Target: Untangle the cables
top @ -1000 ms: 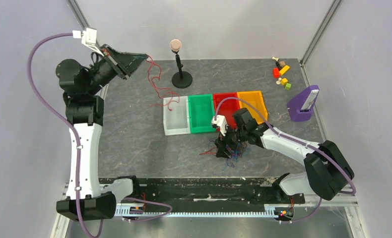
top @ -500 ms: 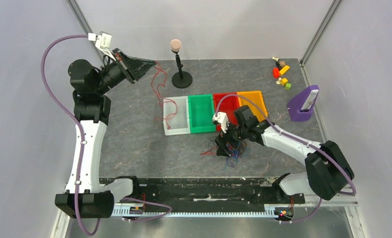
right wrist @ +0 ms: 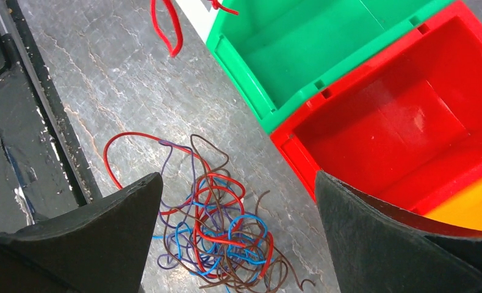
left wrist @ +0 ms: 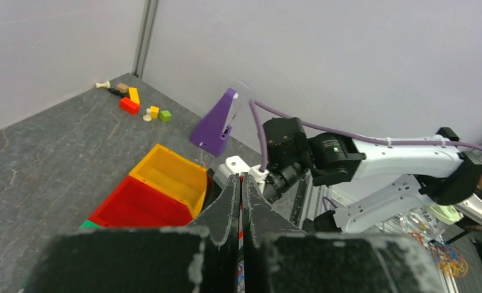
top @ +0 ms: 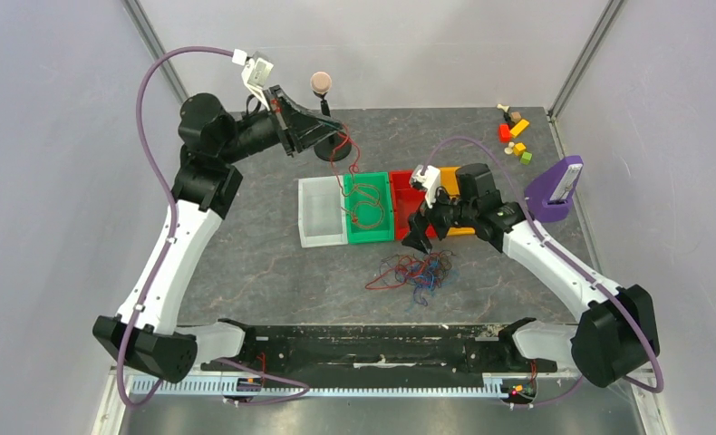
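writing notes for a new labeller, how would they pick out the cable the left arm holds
On the table, find the green bin in the middle row. A single red cable loops in it and runs up to the shut left gripper. Unlike the mixed tangle nearer the arms, it is one lone strand.

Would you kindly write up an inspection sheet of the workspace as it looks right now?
Surface: dark grey marbled table.
Job's things: tangle of red, blue and brown cables on the table before the red bin; one red cable hanging from the left gripper over the green bin.
Clutter: clear bin, orange bin, black stand, purple holder, coloured blocks far right.
Grippers: left gripper shut on the red cable; right gripper open above the tangle.
Cables: purple hoses along both arms.
Surroundings: plain grey walls.
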You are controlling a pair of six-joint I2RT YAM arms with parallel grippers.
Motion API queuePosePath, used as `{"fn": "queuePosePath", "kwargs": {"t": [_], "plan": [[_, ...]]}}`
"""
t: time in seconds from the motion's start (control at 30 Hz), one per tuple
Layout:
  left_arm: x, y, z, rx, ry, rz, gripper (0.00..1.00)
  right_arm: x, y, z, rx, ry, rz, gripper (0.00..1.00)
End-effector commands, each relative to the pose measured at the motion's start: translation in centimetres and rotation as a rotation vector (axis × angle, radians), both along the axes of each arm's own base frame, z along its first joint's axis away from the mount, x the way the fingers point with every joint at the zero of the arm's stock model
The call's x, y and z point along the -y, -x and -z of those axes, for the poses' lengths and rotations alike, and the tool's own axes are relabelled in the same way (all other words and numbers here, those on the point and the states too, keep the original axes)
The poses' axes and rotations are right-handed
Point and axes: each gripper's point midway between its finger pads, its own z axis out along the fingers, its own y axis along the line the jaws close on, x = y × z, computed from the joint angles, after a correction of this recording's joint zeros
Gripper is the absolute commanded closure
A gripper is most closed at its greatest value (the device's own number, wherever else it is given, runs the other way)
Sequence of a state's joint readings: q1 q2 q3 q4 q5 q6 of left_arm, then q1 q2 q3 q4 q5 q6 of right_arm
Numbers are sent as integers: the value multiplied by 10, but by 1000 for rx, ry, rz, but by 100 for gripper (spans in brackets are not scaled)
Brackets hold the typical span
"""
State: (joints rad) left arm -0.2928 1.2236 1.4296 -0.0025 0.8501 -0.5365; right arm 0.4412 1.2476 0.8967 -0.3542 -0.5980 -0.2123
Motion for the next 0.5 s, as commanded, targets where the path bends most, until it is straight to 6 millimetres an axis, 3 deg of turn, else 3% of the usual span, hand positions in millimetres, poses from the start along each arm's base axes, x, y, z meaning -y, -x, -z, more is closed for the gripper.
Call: {"fn": "queuePosePath", "kwargs": {"t": [0.0, 0.17, 0.33, 0.47], "plan": [[-1, -18, -13, 77, -6, -59, 98, 5, 1, -11, 22, -14, 0, 2], [-2, -31, -7, 63, -9, -95, 98, 11, 1, -7, 15, -10, 13, 2], [-6, -23, -10, 65, -48, -95, 98, 15, 0, -5, 13, -3, 17, 2], [-29, -22, -7, 57, -77, -138, 98, 17, 1, -3, 12, 2, 19, 2]]}}
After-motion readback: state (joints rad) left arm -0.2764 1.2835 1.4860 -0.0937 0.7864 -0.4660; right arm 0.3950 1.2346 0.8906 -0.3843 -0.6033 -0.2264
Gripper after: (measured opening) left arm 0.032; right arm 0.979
